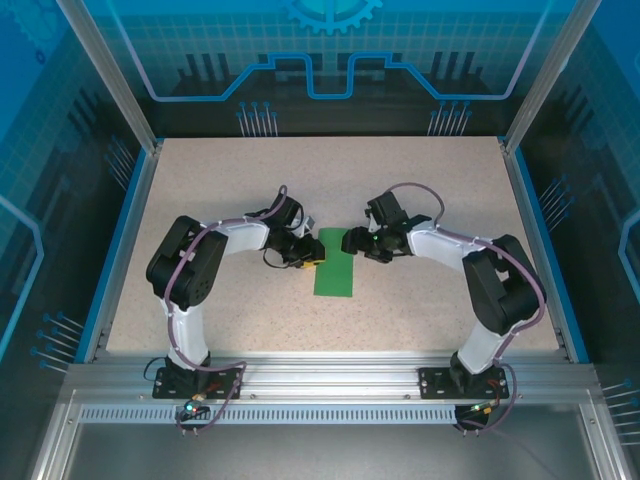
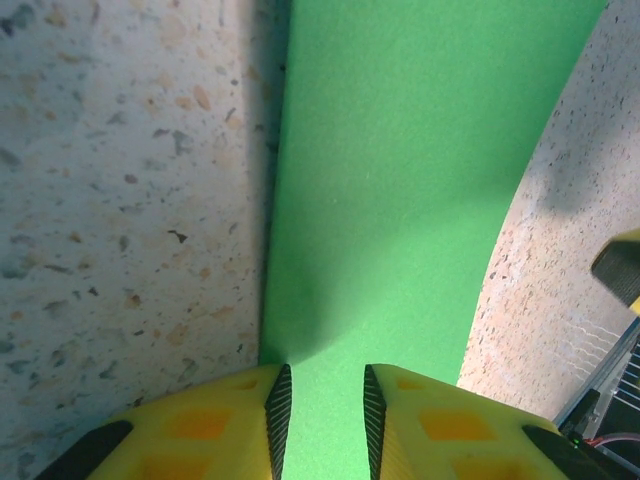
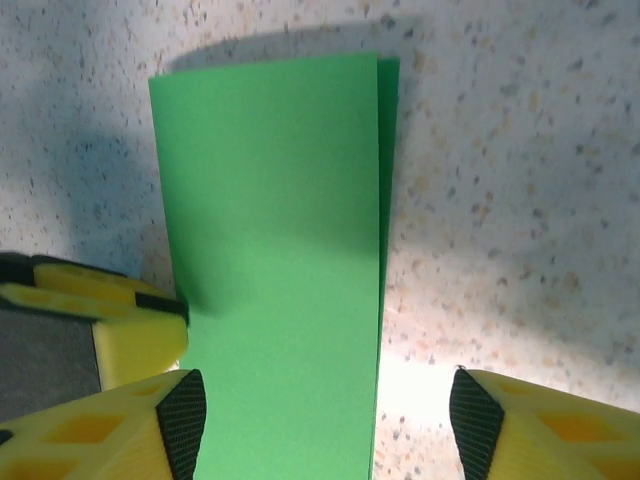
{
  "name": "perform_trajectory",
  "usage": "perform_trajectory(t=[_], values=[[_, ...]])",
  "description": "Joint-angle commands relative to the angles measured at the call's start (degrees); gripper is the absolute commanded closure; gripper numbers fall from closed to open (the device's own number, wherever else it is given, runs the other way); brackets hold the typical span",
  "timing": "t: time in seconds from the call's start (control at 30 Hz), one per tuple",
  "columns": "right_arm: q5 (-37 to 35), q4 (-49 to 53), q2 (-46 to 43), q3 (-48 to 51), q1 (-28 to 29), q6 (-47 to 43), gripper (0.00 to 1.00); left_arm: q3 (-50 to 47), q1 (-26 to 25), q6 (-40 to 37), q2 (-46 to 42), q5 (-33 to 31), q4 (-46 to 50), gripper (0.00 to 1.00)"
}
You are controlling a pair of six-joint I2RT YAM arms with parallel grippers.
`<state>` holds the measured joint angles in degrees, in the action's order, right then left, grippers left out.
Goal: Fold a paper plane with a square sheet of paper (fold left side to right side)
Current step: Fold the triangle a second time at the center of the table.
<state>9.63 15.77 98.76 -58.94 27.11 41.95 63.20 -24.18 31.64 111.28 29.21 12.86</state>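
Note:
The square sheet of paper (image 1: 335, 264) is bright green and lies flat on the table, folded in half into a tall rectangle. In the right wrist view the paper (image 3: 275, 220) shows two layers, the lower one peeking out along its right edge. My left gripper (image 1: 309, 253) sits at the paper's left edge. Its jaws (image 2: 322, 385) stand a narrow gap apart over the green paper (image 2: 400, 180), pinching nothing. My right gripper (image 1: 362, 245) hovers at the paper's far right corner, open wide (image 3: 325, 400), with the paper's right edge between its fingers. The left gripper's fingers (image 3: 140, 320) touch the left edge.
The speckled beige table (image 1: 220, 200) stretches wide on all sides of the paper. Blue rails (image 1: 118, 240) border its left and right sides. An aluminium frame (image 1: 320, 375) carrying both arm bases runs along the near edge.

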Motion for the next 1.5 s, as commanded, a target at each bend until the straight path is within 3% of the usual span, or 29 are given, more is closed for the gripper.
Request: perform_trajectory(t=[0.0, 0.53, 0.83, 0.97, 1.17, 1.37, 1.47], values=[[1.09, -0.78, 2.77, -3.59, -1.18, -2.45, 0.31, -1.42, -0.44, 0.60, -0.10, -1.40, 1.52, 0.71], [4.56, -6.11, 12.89, -10.41, -2.60, -6.27, 0.31, -1.76, -0.51, 0.48, -0.45, -1.30, 1.47, 0.71], [7.71, -8.03, 14.08, -10.17, -2.67, -6.09, 0.39, -2.07, -0.46, 0.35, -0.54, -1.33, 1.20, 0.71], [7.76, -7.86, 13.65, -10.04, -2.77, -6.27, 0.46, -2.06, -0.50, 0.11, -1.12, -1.53, 1.27, 0.71], [7.18, -6.68, 12.35, -9.73, -3.12, -7.14, 0.63, -2.59, -0.43, -1.59, -4.98, -3.70, 2.00, 0.60], [8.58, -4.98, 11.52, -10.40, -3.78, -7.76, 0.87, -6.29, -0.56, -5.10, -14.10, -7.50, 1.18, 0.46], [9.25, -2.49, 11.28, -11.54, -4.22, -7.85, 0.93, -8.91, -1.59, -8.43, -19.96, -10.83, 1.76, 0.42]])
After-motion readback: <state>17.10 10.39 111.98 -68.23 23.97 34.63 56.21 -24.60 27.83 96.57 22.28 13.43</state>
